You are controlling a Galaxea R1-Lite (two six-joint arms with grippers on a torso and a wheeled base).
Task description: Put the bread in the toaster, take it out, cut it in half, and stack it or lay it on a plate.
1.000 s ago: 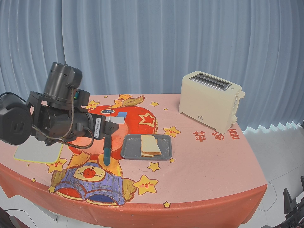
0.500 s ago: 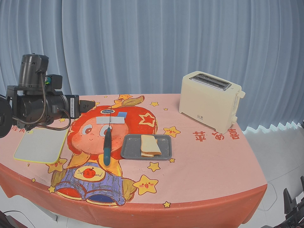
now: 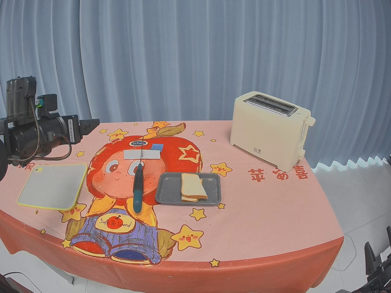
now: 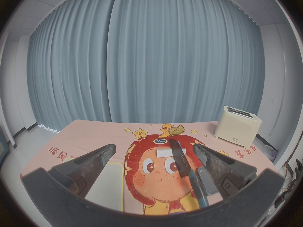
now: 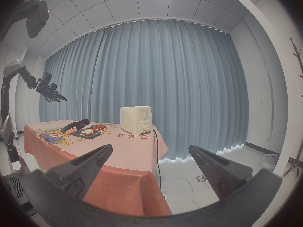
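Two bread halves (image 3: 193, 185) lie stacked on a grey tray (image 3: 167, 189) near the middle of the table. Just left of the tray lies a blue-handled knife (image 3: 138, 189), its blade pointing away from me. The cream toaster (image 3: 269, 129) stands at the back right, both slots bare. My left gripper (image 3: 90, 123) hangs open above the table's far left, over the cutting board (image 3: 53, 186); its wrist view shows the fingers spread (image 4: 154, 147) with nothing between them, and the knife (image 4: 180, 158) beyond. My right gripper (image 5: 150, 150) is open, low and off the table's right end.
A small white strip (image 3: 142, 154) and a blue patch (image 3: 156, 147) lie behind the knife. The toaster's cord (image 5: 157, 155) hangs down over the table's right edge. A curtain closes off the back. The front right of the cloth is free.
My left arm has drawn back to the left, from over the knife to the table's far left edge. Knife, tray and bread have stayed where they were.
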